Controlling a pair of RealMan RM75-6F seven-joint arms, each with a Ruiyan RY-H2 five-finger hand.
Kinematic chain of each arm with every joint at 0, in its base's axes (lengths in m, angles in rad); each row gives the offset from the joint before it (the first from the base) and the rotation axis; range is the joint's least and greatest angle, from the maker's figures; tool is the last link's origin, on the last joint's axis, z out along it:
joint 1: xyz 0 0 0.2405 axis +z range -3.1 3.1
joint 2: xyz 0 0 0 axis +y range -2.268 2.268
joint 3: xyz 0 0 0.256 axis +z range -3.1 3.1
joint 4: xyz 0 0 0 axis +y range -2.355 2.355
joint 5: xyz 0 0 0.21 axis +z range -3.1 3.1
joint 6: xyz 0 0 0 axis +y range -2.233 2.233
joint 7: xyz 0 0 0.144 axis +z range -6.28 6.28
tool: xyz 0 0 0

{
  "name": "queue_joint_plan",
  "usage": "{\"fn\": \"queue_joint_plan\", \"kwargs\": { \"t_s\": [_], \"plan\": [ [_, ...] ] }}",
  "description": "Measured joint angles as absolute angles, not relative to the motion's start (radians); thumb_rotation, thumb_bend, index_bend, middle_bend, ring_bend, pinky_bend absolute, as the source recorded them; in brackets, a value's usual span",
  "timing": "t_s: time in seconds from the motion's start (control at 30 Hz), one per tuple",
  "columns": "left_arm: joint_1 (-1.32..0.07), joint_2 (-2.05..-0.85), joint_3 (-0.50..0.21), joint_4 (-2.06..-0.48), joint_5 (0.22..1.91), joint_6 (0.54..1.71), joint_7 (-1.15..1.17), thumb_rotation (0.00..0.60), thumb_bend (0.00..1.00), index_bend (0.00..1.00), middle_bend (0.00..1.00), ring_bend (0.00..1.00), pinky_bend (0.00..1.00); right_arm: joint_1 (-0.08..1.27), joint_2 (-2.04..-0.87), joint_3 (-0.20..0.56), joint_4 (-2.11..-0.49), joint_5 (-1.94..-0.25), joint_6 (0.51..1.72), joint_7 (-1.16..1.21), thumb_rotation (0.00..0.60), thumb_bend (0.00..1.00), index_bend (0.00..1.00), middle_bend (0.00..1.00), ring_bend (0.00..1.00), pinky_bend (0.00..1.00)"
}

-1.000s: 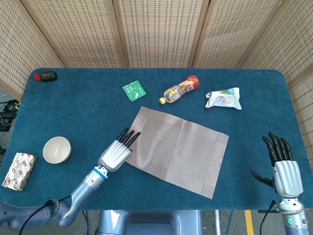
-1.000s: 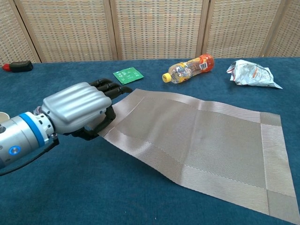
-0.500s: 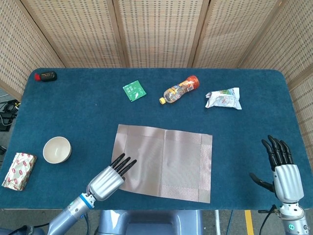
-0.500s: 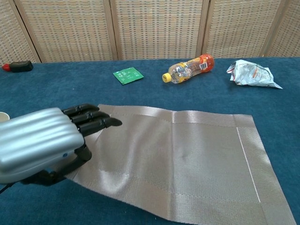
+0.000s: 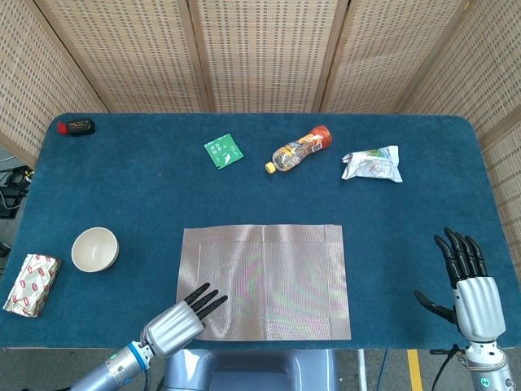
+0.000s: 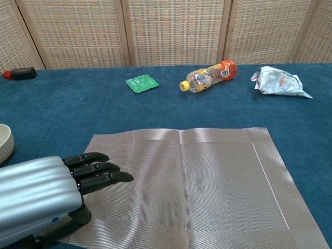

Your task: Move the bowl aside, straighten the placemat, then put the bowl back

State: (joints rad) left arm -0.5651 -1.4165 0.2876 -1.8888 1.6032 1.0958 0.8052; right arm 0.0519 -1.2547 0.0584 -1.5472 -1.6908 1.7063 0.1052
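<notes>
Placemat [image 5: 264, 281]: grey-beige woven rectangle with a wide border band and a faint centre crease. It lies flat on the table [image 5: 146, 187] at the middle of the near edge, its sides square with that edge. The chest view shows slight ripples in the weave near its left side.
Bowl [image 5: 94, 248]: small, cream, plain, upright. It stands on the bare table near the left edge, well apart from the placemat; only its rim shows in the chest view.
Left hand [image 5: 181, 318]: silver back, black fingers [image 6: 98, 168] extended and close together. The fingertips lie over the near-left corner of the placemat. Whether the thumb beneath pinches the cloth cannot be told.
Right hand [image 5: 468, 281]: at the near-right corner of the table, fingers straight and apart, thumb out to the side, holding nothing.
Bottle [image 5: 299, 148]: clear plastic, yellow cap, orange-red label, lying on its side toward the far edge. Label text is too small to read.
Green packet [image 5: 223, 151]: flat, with white print that is not legible, left of the bottle.
Silver wrapper [image 5: 372, 164]: crumpled, toward the far-right corner, print unreadable.
Red-and-white packet [image 5: 32, 283]: patterned, at the left edge, just beside the bowl.
Black-and-red item [image 5: 77, 126]: small, at the far-left corner.
</notes>
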Motion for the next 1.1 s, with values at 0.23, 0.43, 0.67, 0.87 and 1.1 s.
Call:
{"fn": "queue_joint_plan", "kwargs": {
  "t_s": [0.23,0.43,0.67,0.87,1.1],
  "plan": [
    [-0.555,-1.413,0.284,-1.875,1.621,1.071,0.783,0.6,0.36,0.33,0.0,0.0,0.0,0.051,-1.256,0.058,-1.547,-1.693,1.706,0.101,0.6,0.19,0.05,0.0,0.0,0.0],
    [-0.546,-1.392,0.284,-1.869,1.639,1.073,0.743,0.6,0.16,0.01,0.0,0.0,0.0,0.05,-1.258,0.057,-1.547,-1.697,1.708,0.096,0.6,0.19,0.04,0.0,0.0,0.0],
    [-0.535,-1.373,0.291,-1.851,1.692,1.088,0.647,0.6,0.15,0.0,0.0,0.0,0.0,0.048,-1.262,0.052,-1.548,-1.711,1.714,0.084,0.6,0.19,0.04,0.0,0.0,0.0],
    [-0.521,-1.33,0.312,-1.833,1.771,1.146,0.499,0.6,0.15,0.0,0.0,0.0,0.0,0.046,-1.262,0.046,-1.552,-1.722,1.716,0.076,0.6,0.19,0.04,0.0,0.0,0.0],
    [-0.479,-1.239,0.339,-1.786,1.834,1.28,0.323,0.6,0.15,0.01,0.0,0.0,0.0,0.047,-1.268,0.034,-1.555,-1.737,1.706,0.056,0.6,0.19,0.04,0.0,0.0,0.0]
  ]
}}
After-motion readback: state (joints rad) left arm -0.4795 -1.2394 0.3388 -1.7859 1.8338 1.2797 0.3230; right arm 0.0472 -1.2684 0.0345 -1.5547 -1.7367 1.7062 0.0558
